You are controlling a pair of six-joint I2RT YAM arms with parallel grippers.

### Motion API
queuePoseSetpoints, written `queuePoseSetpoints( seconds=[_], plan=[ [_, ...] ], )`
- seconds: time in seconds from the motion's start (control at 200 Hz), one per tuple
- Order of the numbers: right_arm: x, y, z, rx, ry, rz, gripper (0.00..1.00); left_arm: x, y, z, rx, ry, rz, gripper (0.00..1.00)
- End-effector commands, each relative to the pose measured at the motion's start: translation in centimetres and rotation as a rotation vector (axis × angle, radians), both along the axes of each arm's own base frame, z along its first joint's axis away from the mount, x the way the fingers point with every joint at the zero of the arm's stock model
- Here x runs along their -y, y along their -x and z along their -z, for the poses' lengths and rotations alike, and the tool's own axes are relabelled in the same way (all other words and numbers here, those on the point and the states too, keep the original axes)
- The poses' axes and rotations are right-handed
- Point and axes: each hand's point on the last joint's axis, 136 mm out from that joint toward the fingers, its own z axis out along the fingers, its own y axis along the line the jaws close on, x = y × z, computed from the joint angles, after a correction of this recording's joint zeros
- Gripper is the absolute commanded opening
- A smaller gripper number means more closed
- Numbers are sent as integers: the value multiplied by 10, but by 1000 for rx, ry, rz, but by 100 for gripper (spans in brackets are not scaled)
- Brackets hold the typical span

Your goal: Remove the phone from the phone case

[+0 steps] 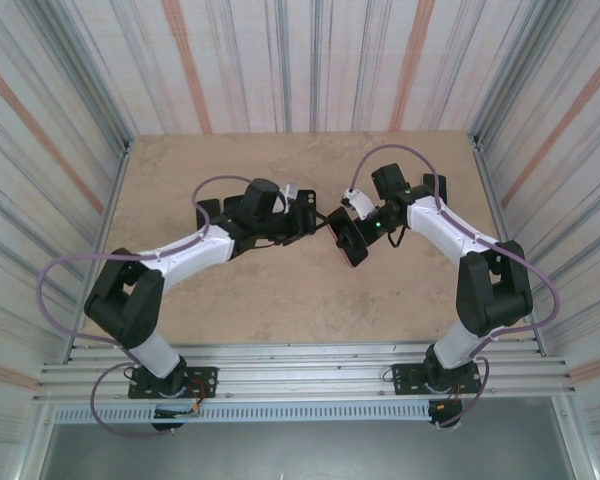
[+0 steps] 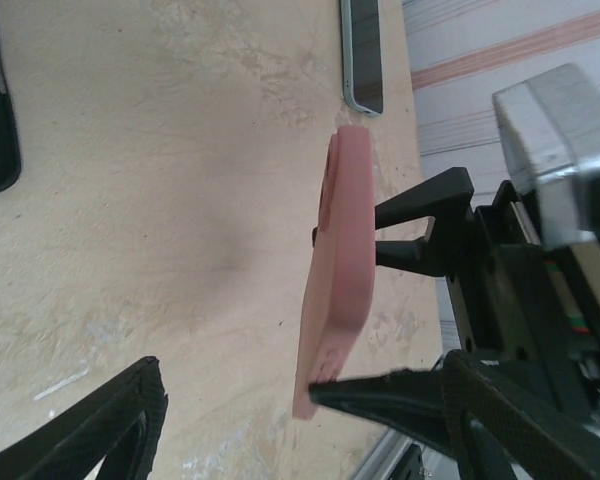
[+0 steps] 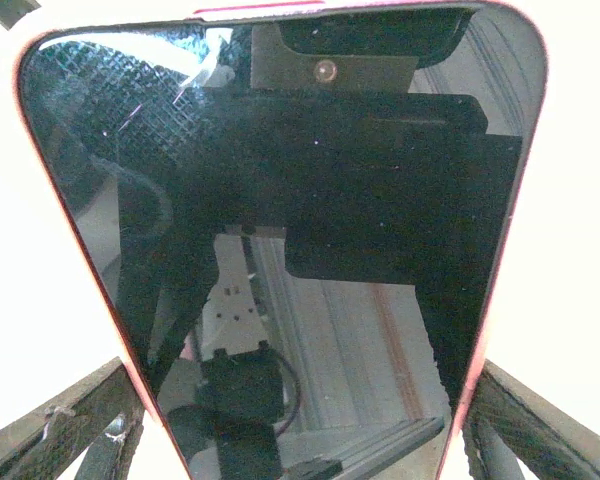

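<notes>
Pink phone case [image 2: 340, 280], phone [image 3: 280, 220] inside, hangs above the table [image 1: 280, 300], pinched across its sides by our right gripper [image 3: 300, 410], so we should close the spread left gripper [image 1: 318, 222] on one case lip and peel slowly.

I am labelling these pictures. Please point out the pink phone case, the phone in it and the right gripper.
pink phone case [image 2: 348, 280]: left wrist view, its side edge.
phone [image 3: 280, 200]: right wrist view, screen centre.
right gripper [image 1: 352, 236]: top external view, between its fingertips.
</notes>
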Motion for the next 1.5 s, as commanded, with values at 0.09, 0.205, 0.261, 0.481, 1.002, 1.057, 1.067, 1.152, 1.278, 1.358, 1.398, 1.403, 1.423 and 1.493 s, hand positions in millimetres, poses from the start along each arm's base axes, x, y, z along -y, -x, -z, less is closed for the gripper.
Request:
queuePoseSetpoints(
  seconds=[0.09,0.205,0.261,0.481,1.002,1.057,1.067,1.152,1.278,1.358,1.398,1.403,1.423,1.493],
  plan=[
    [-19,-3,-32,29,-117,11,59,17,-15,-10,87,-16,14,66],
    [-21,-3,-33,22,-134,13,59,24,-16,-7,85,-21,29,54],
    [-23,-4,-33,19,-145,16,59,27,-15,-5,83,-26,36,50],
    [-29,-5,-38,13,-199,13,59,34,-19,-1,78,-22,46,33],
    [-29,-10,-47,3,-306,64,90,37,-25,-30,103,31,68,7],
    [-27,-11,-51,7,-332,81,91,35,-28,-37,108,49,72,7],
    [-27,-11,-51,6,-336,84,91,35,-28,-38,107,53,73,7],
    [-19,-13,-58,12,-380,125,92,31,-33,-51,125,88,78,7],
    [-7,-18,-67,-13,-473,227,92,27,-40,-69,130,146,85,7],
    [1,-23,-73,-54,-557,310,90,24,-44,-81,124,191,88,7],
    [3,-24,-76,-67,-594,338,89,21,-46,-86,115,210,82,7],
    [3,-24,-76,-68,-598,341,89,21,-47,-86,114,212,81,7],
    [4,-25,-78,-72,-613,350,89,20,-47,-89,110,224,81,7],
    [6,-26,-82,-80,-660,379,86,18,-47,-100,112,273,104,7]
  ],
)
